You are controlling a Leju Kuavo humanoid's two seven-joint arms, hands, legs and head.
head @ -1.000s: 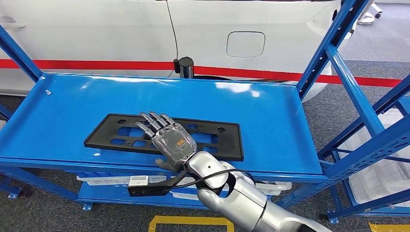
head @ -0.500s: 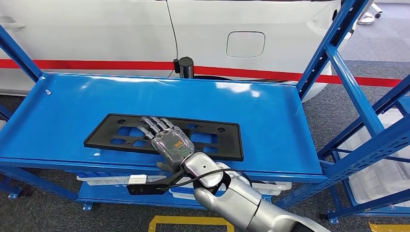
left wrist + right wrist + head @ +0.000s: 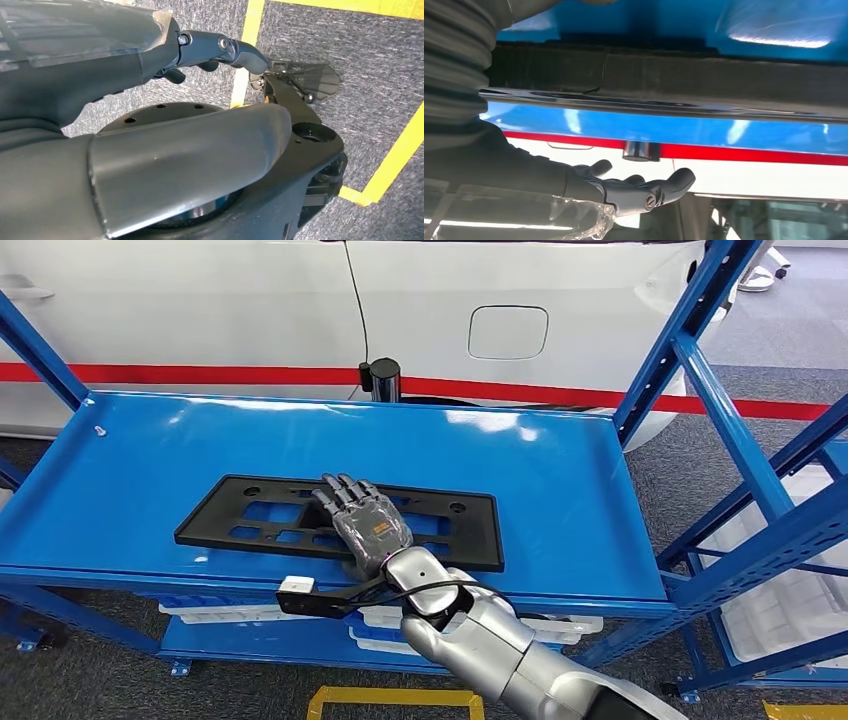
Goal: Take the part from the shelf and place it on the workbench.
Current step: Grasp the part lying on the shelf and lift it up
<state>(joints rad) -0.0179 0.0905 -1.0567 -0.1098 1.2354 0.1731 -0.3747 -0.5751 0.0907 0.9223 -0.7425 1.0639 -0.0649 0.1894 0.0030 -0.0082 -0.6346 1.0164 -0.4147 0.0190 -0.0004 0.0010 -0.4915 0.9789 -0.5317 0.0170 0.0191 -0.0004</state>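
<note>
Part (image 3: 250, 515) lies flat on top shelf (image 3: 560, 500) of rack, toward front edge, left of centre. Right hand (image 3: 365, 525) lies over part's middle, fingers pointing rearward. Cylindrical post (image 3: 381, 378) stands behind rear edge. Car body (image 3: 200, 310) behind rack.

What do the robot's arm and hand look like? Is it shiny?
Yes! The right arm is shiny silver and rounded, with a black cable looping at the wrist. The right hand has dark grey fingers and a clear back cover with a small orange marking.
</note>
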